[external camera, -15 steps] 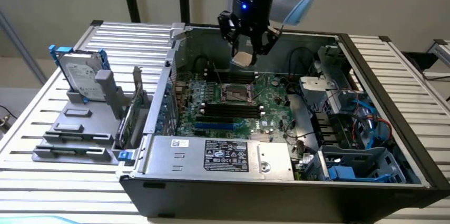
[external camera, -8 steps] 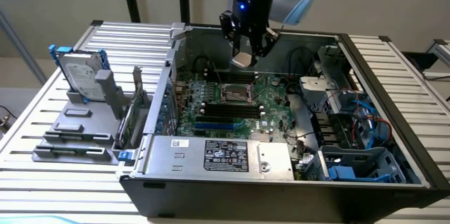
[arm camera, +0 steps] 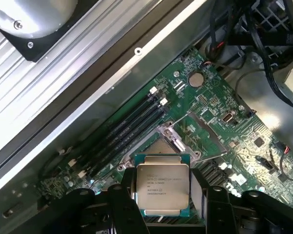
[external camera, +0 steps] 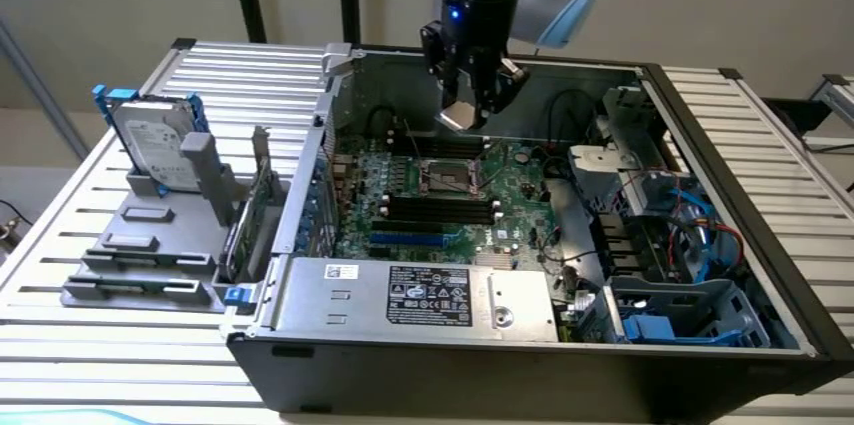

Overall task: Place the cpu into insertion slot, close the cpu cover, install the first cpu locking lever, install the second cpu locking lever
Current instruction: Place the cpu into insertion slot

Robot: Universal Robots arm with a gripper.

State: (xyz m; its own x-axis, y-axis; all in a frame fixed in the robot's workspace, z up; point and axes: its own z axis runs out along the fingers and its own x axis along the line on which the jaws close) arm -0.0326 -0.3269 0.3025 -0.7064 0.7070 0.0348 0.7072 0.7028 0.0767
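Note:
My gripper [external camera: 470, 103] hangs inside the open computer case, shut on the cpu [external camera: 458, 116], a small square chip with a pale metal face. It hovers well above the green circuit board [external camera: 514, 220], a little behind the insertion slot [external camera: 451, 177]. In the wrist view the cpu [arm camera: 162, 183] sits between my black fingers [arm camera: 125, 207], printed face toward the camera. Just beyond it lies the insertion slot [arm camera: 155, 145], partly hidden by the chip. The cpu cover [arm camera: 212, 135], a thin silvery frame, appears swung open beside the slot.
A large labelled grey box [external camera: 427, 295] fills the case's front. Long black memory slots [external camera: 441, 210] lie between it and the socket. Blue cables and drive bays [external camera: 681, 235] crowd the exterior view's right. A hard drive [external camera: 154, 145] stands on a grey rack outside the case.

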